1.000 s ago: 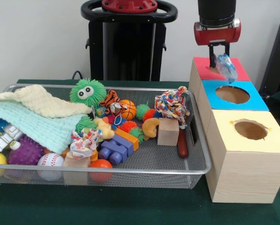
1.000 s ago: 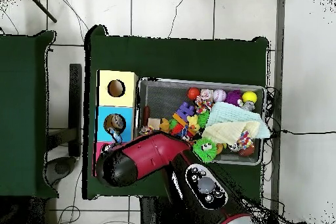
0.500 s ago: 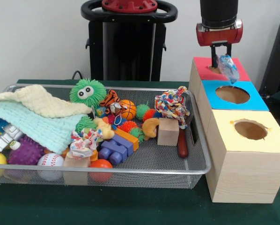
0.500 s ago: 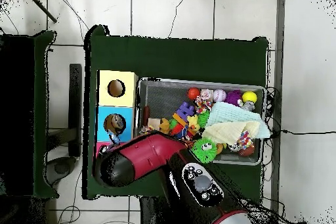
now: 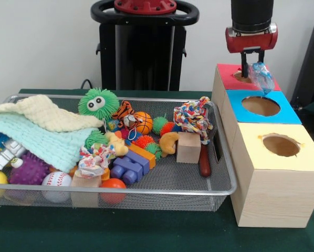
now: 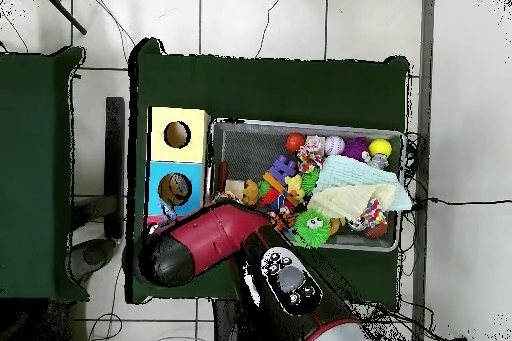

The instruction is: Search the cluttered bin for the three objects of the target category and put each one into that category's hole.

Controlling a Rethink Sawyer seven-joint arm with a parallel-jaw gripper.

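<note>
Covering the left end of the wire bin (image 5: 220, 190), a pale green blanket (image 5: 39, 142) lay under a cream one (image 5: 44, 113), with balls, blocks and a fuzzy green toy (image 5: 97, 102) heaped beside them. Right of the bin stood three wooden boxes: yellow-topped (image 5: 299, 157), blue-topped (image 5: 288, 111) and red-topped (image 5: 228, 79). Above the red one's hole, the gripper (image 5: 252, 64) pinched a crinkled blue wrapper (image 5: 262, 76), which hung at the hole's edge.

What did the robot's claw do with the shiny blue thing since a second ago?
The gripper carried the crinkly blue wrapper toward the picture's right, over the red box, and still holds it. The toys in the wire basket stayed put.
</note>
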